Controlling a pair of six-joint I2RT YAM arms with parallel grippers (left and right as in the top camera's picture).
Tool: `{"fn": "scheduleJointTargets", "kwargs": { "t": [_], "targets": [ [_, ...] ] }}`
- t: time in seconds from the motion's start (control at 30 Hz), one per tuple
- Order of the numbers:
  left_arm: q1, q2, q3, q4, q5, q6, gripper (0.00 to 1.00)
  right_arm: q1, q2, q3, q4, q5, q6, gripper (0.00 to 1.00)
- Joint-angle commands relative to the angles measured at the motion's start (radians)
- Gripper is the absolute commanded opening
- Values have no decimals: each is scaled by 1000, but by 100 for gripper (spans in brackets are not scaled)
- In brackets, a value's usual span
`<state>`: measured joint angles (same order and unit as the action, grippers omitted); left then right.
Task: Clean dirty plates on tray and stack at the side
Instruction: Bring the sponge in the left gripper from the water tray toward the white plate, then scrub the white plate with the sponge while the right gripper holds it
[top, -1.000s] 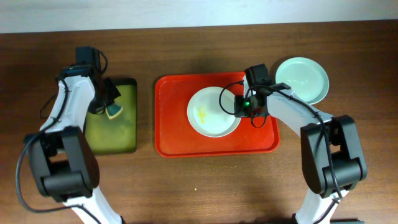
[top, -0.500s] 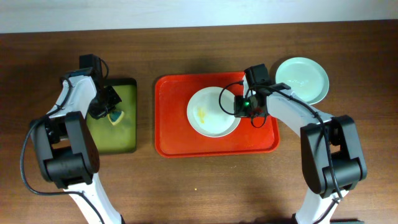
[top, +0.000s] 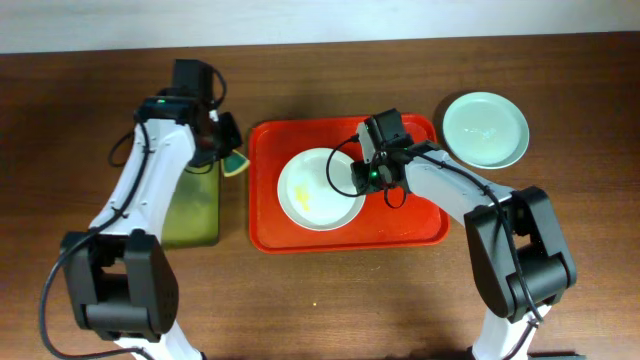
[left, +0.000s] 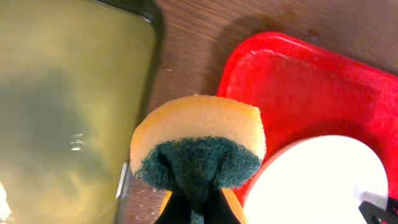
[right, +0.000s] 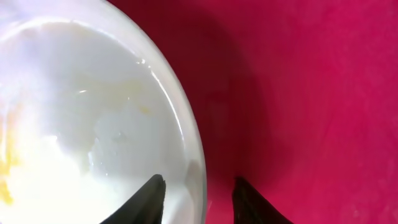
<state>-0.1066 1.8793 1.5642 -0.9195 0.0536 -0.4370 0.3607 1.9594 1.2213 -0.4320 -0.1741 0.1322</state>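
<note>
A white plate (top: 320, 188) with a yellow smear lies on the red tray (top: 400, 225). My right gripper (top: 365, 178) straddles the plate's right rim, one finger over the plate (right: 81, 112) and one over the tray (right: 311, 93); it (right: 199, 183) is partly open. A pale mint plate (top: 485, 130) sits on the table right of the tray. My left gripper (top: 225, 155) is shut on a yellow and green sponge (top: 235, 163) by the tray's left edge. In the left wrist view the gripper (left: 196, 208) holds the sponge (left: 199, 143) beside the white plate (left: 323, 180). No third plate shows.
A black-rimmed tray (top: 195, 215) with a yellow-green inside lies left of the red tray, and it also shows in the left wrist view (left: 152, 25). Brown wooden table surrounds everything, with a pale wall along the far edge.
My left gripper has carried the sponge right, from over the black-rimmed tray to the red tray's left edge. My right gripper and the white plate have shifted left on the tray.
</note>
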Motion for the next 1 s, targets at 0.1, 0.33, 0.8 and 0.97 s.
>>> {"fn": "scheduleJointTargets", "kwargs": {
  "t": [0.1, 0.33, 0.8, 0.97],
  "targets": [
    [-108, -4, 9, 2, 11, 16, 0, -2, 27, 12, 35, -2, 34, 6],
    [-222, 24, 6, 8, 10, -50, 0, -2, 27, 12, 36, -1, 92, 4],
    [-307, 180, 5, 129, 11, -140, 0, -2, 27, 13, -9, -16, 408, 4],
    [-311, 230, 5, 211, 31, -146, 0, -2, 27, 13, -5, -5, 403, 4]
  ]
}}
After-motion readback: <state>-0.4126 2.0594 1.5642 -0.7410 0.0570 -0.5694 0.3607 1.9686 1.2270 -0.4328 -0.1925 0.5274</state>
